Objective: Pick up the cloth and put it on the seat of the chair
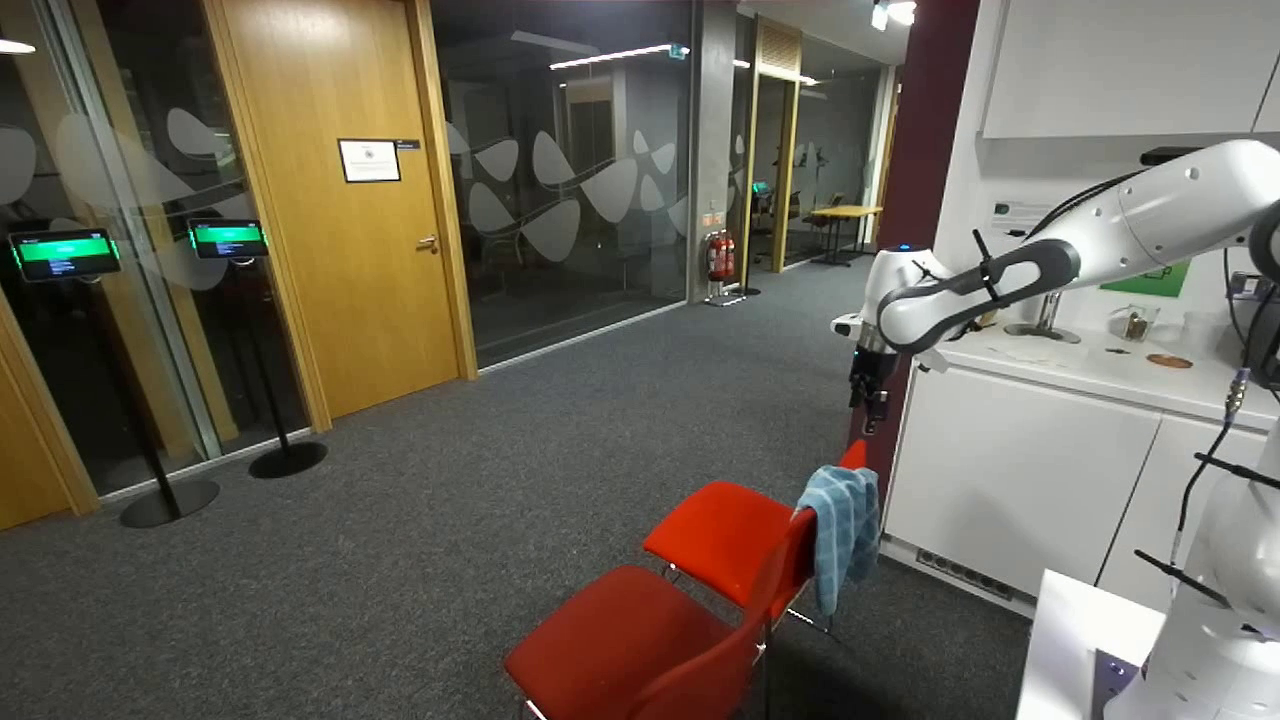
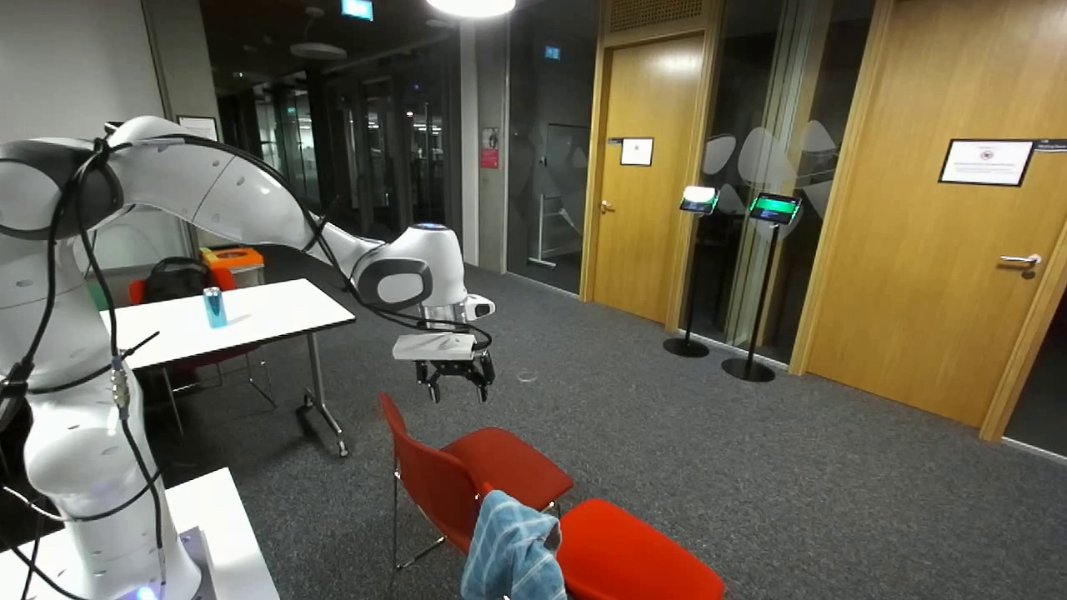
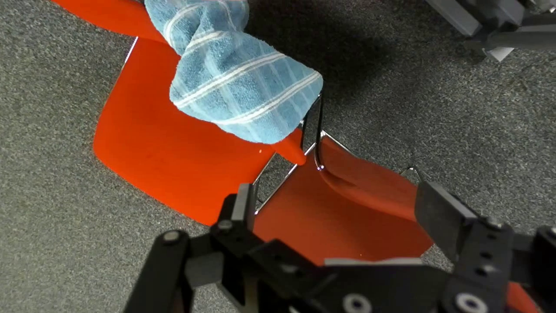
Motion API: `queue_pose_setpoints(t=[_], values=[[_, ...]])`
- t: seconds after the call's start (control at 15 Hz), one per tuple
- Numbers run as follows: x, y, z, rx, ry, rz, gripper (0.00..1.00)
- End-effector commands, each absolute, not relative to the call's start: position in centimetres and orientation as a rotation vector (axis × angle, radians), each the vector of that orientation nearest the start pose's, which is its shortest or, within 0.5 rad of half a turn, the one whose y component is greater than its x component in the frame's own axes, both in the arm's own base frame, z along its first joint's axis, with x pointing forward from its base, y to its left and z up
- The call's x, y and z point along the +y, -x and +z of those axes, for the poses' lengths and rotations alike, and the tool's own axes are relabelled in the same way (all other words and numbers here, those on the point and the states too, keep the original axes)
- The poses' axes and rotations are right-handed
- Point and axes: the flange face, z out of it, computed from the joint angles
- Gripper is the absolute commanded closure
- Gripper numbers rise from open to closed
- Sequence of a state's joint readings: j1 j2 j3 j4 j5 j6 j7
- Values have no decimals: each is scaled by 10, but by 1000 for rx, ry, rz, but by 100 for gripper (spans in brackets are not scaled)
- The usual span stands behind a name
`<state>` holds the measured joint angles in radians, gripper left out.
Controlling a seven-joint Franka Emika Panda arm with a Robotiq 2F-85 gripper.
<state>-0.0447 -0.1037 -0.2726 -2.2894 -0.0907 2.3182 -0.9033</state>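
Cloth (image 3: pixel 245 87) hangs clear of the gripper (image 2: pixel 458 398), which stands higher than the red chair (image 1: pixel 720 535), jaws wide apart, holding nothing. In both exterior views the fabric drapes over the red chair's backrest (image 3: pixel 117 16). Just beside the red chair stands a darker chair (image 1: pixel 610 635); well apart from it, a white table (image 2: pixel 275 304) bears a blue can (image 2: pixel 214 307).
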Motion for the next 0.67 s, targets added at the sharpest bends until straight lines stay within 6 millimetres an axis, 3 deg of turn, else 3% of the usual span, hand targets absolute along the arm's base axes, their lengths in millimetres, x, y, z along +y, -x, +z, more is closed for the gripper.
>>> queue_pose_setpoints(t=[0.0,0.4,0.6], values=[[-205,-513,377,-983,3043,-106,0],[-280,-552,326,-905,2913,-138,0],[-309,-571,293,-829,2848,-65,0]])
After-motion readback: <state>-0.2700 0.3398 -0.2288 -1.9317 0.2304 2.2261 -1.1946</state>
